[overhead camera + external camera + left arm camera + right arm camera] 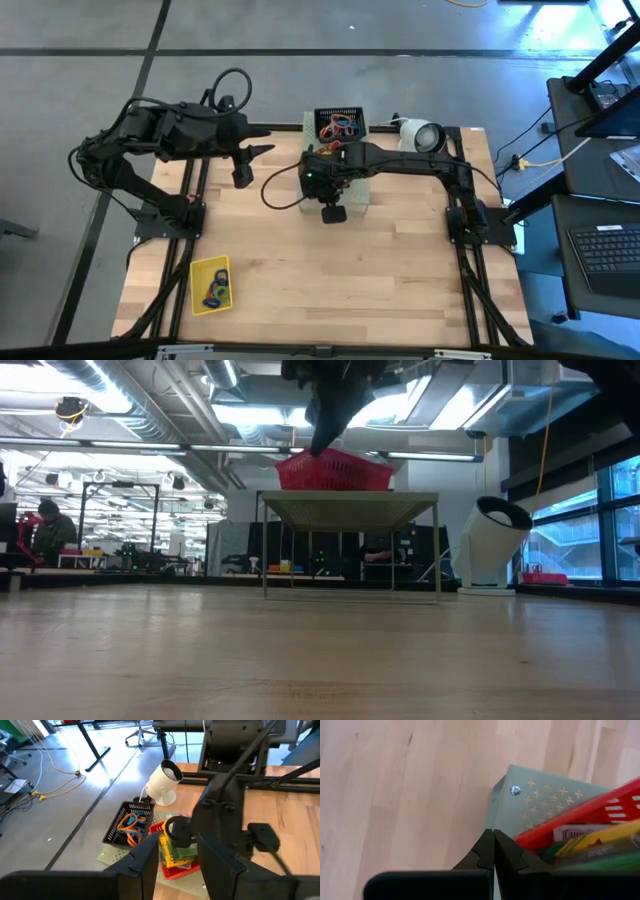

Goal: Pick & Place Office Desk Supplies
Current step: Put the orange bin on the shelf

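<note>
Our right gripper [493, 851] hung clenched and empty above the red basket [600, 812] holding the yellow-and-green card boxes [176, 851], apparently poised to pick one, while our left gripper [262, 150] waited parted nearby.
</note>
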Robot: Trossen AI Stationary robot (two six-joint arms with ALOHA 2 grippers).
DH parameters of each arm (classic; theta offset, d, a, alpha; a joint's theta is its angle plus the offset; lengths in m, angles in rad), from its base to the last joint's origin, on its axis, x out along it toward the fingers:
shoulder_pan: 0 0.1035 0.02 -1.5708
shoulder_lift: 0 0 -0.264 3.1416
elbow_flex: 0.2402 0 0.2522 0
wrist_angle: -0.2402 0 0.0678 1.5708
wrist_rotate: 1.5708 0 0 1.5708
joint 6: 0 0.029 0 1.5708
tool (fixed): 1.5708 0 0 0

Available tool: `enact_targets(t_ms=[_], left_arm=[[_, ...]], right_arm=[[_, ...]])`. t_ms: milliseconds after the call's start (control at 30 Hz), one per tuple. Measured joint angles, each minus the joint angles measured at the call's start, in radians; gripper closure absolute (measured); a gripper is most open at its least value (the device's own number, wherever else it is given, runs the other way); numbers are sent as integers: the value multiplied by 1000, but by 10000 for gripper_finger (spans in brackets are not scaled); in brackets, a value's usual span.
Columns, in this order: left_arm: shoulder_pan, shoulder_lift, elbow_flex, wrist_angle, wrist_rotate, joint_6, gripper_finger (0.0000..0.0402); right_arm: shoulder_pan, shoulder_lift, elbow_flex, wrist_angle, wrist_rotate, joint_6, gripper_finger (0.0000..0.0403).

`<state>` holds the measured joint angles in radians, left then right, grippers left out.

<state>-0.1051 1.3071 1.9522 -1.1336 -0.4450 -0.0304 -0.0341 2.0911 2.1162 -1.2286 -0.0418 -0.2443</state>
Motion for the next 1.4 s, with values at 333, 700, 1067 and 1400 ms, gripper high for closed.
enact_targets(t_ms=[333,700,1067,1400], left_arm=[[0,0,0,10,0,0,270],[0,0,0,10,0,0,270],[0,0,0,10,0,0,270],[0,0,0,9,0,0,270]], right_arm=[[-30,0,0,18,0,-3,403],[-45,31,0,34,1,-6,403],[-87,35,0,55,11,-6,403],[-115,35,0,63,11,-6,403]])
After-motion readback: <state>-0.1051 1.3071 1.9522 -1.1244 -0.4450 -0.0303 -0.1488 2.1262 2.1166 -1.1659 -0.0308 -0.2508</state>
